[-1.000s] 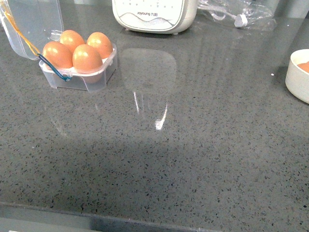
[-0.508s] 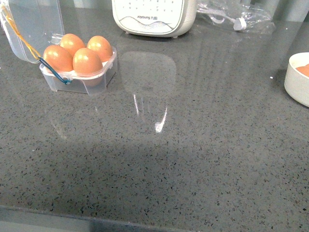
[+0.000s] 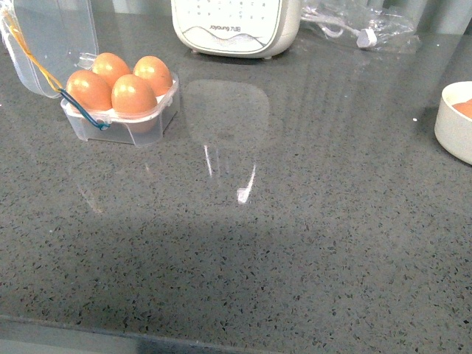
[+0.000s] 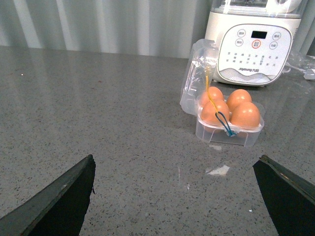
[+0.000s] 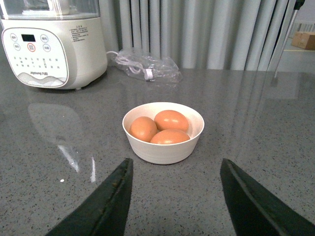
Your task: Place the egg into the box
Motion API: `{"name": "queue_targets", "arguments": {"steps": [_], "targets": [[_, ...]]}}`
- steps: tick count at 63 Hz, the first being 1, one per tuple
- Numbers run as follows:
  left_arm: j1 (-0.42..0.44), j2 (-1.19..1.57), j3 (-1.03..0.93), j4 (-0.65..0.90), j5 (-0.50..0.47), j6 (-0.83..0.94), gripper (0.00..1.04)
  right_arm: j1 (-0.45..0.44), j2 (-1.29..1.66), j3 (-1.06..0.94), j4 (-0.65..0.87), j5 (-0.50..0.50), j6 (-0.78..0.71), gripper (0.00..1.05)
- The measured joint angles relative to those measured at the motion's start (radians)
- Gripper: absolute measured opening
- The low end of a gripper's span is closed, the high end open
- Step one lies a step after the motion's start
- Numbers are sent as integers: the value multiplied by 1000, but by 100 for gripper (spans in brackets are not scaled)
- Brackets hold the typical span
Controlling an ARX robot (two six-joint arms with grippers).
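The clear box (image 3: 147,127) stands at the far left of the counter with its lid (image 3: 51,37) open. Four orange-brown eggs (image 3: 133,96) fill its slots; I cannot tell them apart. A yellow and a blue loop hang at its left side. Neither gripper shows in the front view. In the left wrist view my left gripper (image 4: 177,196) is open and empty, well short of the box (image 4: 231,136). In the right wrist view my right gripper (image 5: 172,196) is open and empty, just in front of a white bowl (image 5: 165,152) holding three brown eggs (image 5: 171,120).
A white kitchen appliance (image 3: 236,26) stands at the back behind the box. A clear plastic bag with a cable (image 3: 361,26) lies at the back right. The white bowl (image 3: 451,133) sits at the right edge of the front view.
The whole scene has shifted very slightly in the front view. The box, eggs and bowl keep their places relative to each other.
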Motion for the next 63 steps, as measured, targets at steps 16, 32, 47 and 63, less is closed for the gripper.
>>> {"name": "queue_targets", "arguments": {"steps": [16,32,47,63], "targets": [[-36,66,48,-146,-120,-69,98,0,0,0,0,0,0,97],[-97,279,183,-297,-243,-225,98,0,0,0,0,0,0,97],[31,612,278,74,-63,-167,98,0,0,0,0,0,0,97],[156,1125,565,349,56,-50,98,0,0,0,0,0,1,97]]}}
